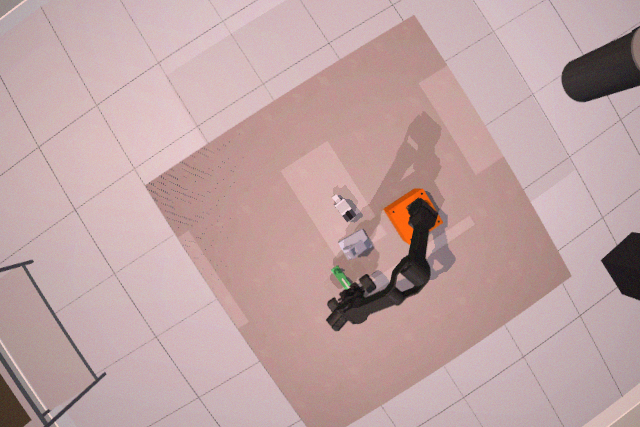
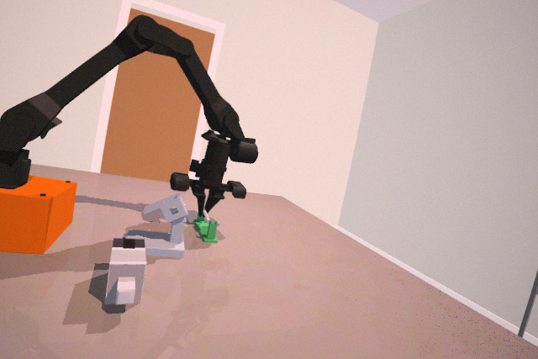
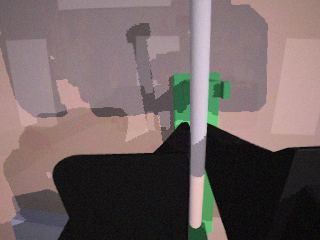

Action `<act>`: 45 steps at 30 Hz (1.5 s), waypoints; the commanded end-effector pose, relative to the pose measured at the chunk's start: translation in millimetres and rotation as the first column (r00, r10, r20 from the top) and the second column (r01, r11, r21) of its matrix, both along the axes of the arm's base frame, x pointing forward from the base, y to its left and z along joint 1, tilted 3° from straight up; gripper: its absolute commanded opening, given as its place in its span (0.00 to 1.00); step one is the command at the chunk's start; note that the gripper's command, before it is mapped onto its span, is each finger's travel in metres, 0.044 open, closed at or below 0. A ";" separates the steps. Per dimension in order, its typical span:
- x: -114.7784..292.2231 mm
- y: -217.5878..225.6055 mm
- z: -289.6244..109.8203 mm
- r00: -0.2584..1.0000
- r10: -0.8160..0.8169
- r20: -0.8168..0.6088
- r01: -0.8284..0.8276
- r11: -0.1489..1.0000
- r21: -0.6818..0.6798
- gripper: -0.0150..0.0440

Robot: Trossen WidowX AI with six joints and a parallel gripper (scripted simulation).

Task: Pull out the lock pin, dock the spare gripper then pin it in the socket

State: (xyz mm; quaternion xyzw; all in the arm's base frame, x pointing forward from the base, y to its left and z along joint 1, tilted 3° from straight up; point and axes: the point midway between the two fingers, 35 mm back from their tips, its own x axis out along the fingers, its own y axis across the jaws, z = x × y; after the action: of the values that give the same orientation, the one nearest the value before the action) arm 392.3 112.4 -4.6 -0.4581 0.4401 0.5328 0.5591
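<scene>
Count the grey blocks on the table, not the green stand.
2: the mount beside the green stand, where the claw grips the pin, and the spare gripper further off, nearest the exterior camera.

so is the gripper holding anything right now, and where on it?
Yes. The black parallel-jaw gripper is shut on the thin pale grey lock pin, pinching it near its lower end, above the green cradle. Most of the shaft runs out past the fingertips.

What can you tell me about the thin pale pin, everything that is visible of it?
The pin is a slim, smooth, round rod, pale grey-white, plain along its length. In the wrist view it runs lengthwise over the green stand, crossing between its posts. The gripper is shut on it near one end, its black fingers pressing from both sides. Whether the pin touches the stand cannot be told.
</scene>
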 end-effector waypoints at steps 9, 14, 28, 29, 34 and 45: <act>-4.5 -1.7 20.0 1.000 -0.001 -0.013 0.001 1.000 -0.003 0.25; -7.1 -2.3 22.4 1.000 -0.001 -0.023 0.001 1.000 -0.005 0.25; -4.3 -22.0 22.6 1.000 -0.003 -0.029 0.002 1.000 -0.009 0.25; -3.7 -25.1 23.5 1.000 -0.003 -0.029 0.003 1.000 -0.009 0.25; -1.3 -40.4 27.9 1.000 -0.004 -0.029 0.003 1.000 -0.010 0.25; 1.0 -60.1 31.6 1.000 -0.004 -0.030 0.004 1.000 -0.012 0.25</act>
State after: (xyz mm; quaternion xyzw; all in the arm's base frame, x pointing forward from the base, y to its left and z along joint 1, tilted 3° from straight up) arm 391.0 52.6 25.7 -0.4492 0.4566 0.5349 0.5510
